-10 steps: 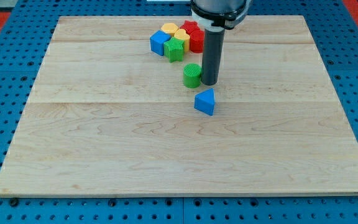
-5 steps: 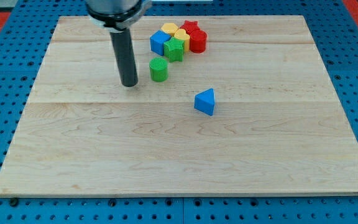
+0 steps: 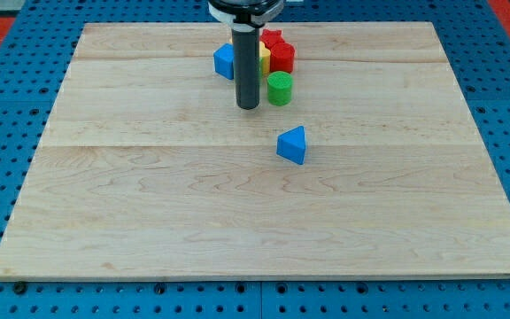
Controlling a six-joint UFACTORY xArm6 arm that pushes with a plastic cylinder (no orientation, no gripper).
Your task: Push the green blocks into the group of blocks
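Near the view's top: my tip (image 3: pixel 248 106), bare rod holding nothing, just left of green cylinder (image 3: pixel 279 89); red block (image 3: pixel 282 58), blue cube (image 3: pixel 225 60) above; blue triangular block (image 3: pixel 292 145) apart, below.

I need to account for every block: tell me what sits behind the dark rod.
Behind the rod, parts of the blue block, a yellow block and red blocks show. My tip sits left of the green cylinder. Anything directly behind the rod is hidden.
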